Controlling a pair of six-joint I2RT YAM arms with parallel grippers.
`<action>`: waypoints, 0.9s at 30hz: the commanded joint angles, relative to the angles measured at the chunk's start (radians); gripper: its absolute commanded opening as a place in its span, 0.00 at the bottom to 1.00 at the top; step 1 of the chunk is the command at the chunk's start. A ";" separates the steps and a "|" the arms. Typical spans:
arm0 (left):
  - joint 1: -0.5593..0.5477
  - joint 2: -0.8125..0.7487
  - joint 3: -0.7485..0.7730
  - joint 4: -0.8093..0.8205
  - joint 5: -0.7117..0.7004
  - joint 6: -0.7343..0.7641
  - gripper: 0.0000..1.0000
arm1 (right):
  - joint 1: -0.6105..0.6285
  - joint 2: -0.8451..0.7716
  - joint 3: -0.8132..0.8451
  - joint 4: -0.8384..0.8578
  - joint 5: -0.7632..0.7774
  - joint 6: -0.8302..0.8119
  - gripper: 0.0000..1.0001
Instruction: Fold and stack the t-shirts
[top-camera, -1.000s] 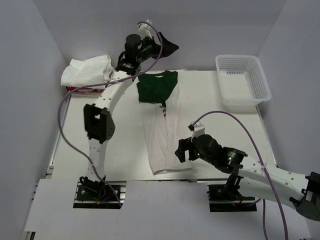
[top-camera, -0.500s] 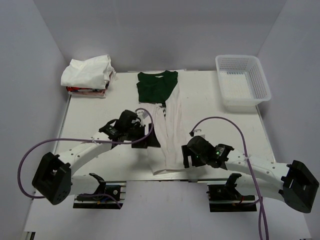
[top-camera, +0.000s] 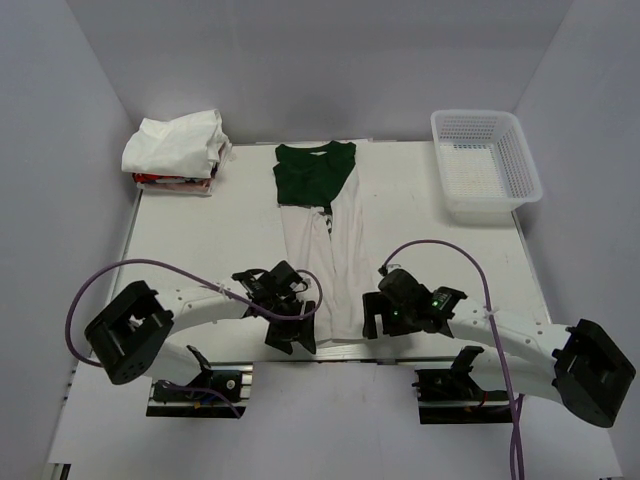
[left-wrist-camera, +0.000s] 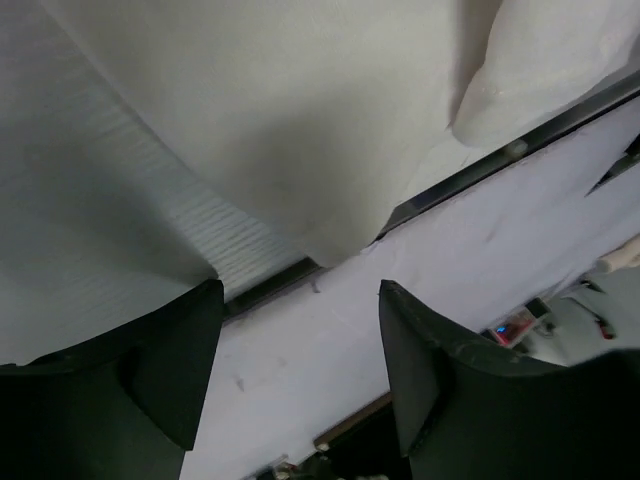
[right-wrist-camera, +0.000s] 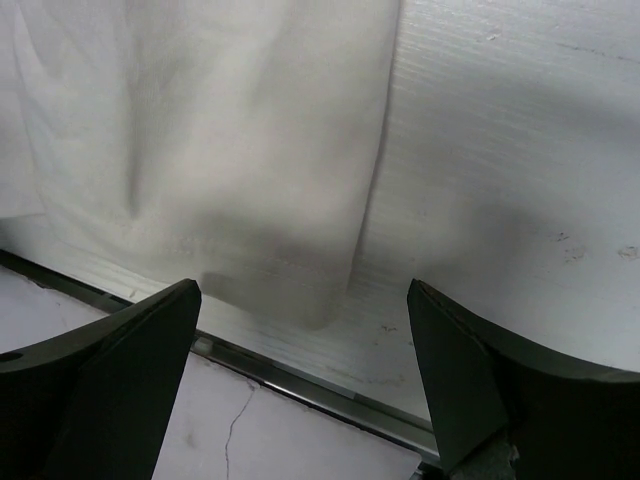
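Two grippers, both mine, sit low at the near hem of the long off-white cloth t-shirt with the dark green top (top-camera: 325, 265). The shirt lies as a narrow strip down the middle of the white table (top-camera: 200, 240), green collar end at the far side and hem at the near edge. My left gripper (top-camera: 293, 335) is at the hem's left corner and my right gripper (top-camera: 372, 318) is just beside its right corner.

In the left wrist view my left gripper (left-wrist-camera: 300, 370) has its dark fingers (left-wrist-camera: 160, 370) spread wide, the cloth's corner (left-wrist-camera: 340, 230) just beyond the tips and nothing between them. In the right wrist view my right gripper (right-wrist-camera: 300, 385) is likewise agape, the hem's right edge (right-wrist-camera: 250, 150) ahead of the tips and bare table to its right. Neither hand holds anything.

I judge the sides are already folded in, and the step in hand is taking the hem to fold the strip end over end. Next I should ease each hand forward and down until a corner sits between the fingers. Then I close on every layer at once and carry both corners evenly toward the green end so the strip does not skew. The hem lies so near the table's rim that my lower fingers may catch the rail.

Far left, the stack of smaller folded white and red shirts (top-camera: 178, 152) waits for this one. The white plastic mesh basket (top-camera: 487, 160) stands at far right, well apart.
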 joint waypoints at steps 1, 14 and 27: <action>-0.011 0.039 0.019 0.049 -0.050 -0.032 0.73 | -0.020 -0.007 -0.014 0.028 -0.048 -0.009 0.89; -0.011 0.077 -0.038 0.108 -0.115 -0.100 0.00 | -0.074 0.094 -0.037 0.047 -0.065 0.005 0.00; -0.031 -0.185 -0.002 0.023 -0.119 -0.160 0.00 | -0.072 -0.082 0.043 -0.096 -0.208 -0.035 0.00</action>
